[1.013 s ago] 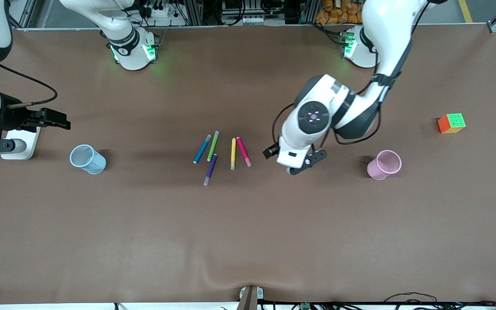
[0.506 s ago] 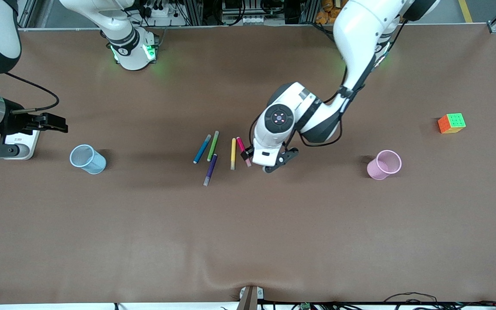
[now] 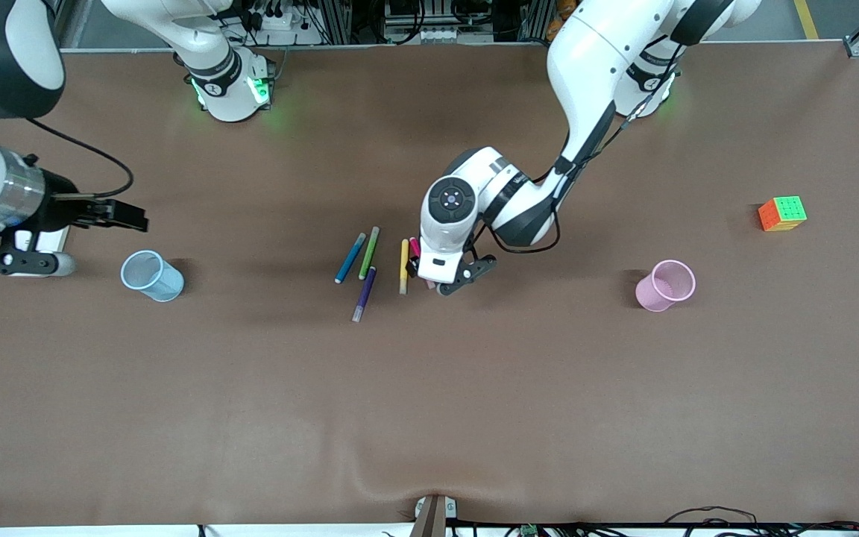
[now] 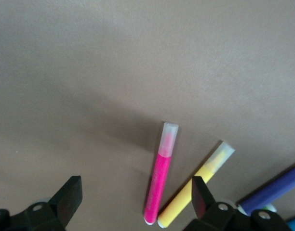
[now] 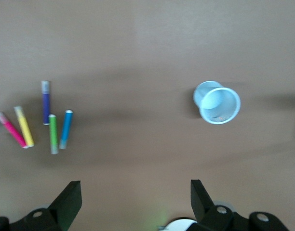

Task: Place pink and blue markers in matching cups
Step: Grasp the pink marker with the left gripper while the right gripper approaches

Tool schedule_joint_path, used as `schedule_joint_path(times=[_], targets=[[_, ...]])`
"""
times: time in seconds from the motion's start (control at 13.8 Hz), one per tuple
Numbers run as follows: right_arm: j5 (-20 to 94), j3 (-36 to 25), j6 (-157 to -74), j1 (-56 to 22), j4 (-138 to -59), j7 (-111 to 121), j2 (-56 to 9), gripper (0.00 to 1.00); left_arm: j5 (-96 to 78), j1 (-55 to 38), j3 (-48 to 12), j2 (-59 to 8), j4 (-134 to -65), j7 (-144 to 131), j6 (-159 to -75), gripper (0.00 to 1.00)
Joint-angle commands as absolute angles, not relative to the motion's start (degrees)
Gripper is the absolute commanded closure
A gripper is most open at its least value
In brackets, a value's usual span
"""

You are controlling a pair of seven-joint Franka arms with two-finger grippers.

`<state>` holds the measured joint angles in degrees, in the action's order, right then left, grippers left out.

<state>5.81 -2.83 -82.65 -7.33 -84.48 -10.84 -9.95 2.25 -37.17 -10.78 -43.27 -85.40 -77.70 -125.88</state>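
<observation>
Hovering with jaws spread, the left gripper (image 4: 133, 204) is held over the pink marker (image 4: 160, 183), which lies just beside the yellow marker (image 4: 195, 192). The fingers should be centred astride the pink barrel alone. The right gripper (image 5: 133, 202) is moving, open-jawed.

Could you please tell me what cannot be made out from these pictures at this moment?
- Pink marker: front view, mostly hidden under the left gripper; only its uncapped end shows beside the yellow marker.
- Blue marker: left wrist view, cut off at the picture's edge.
- Pink cup: absent from both wrist views.
</observation>
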Motion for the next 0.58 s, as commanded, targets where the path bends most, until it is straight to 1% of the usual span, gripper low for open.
schedule_joint_path(times=[0.0,0.22,0.51], targets=[[8.2,-3.1,-83.1,-7.5,-83.4,-13.4,-11.5,0.00,4.9,-39.6,-9.4,-46.1,-82.8,-79.3,-126.3,0.00],[8.2,-3.1,-85.2,-9.9,-83.5,-17.3,-12.7,0.00,4.9,-42.2,-6.4,-48.1,-81.7,-81.0,-128.2,0.00],[8.3,-3.1,-87.6,-12.0,-86.0,-21.3,-13.4,0.00,4.9,-42.8,-6.2,-49.7,-81.6,-82.1,-131.8,0.00]])
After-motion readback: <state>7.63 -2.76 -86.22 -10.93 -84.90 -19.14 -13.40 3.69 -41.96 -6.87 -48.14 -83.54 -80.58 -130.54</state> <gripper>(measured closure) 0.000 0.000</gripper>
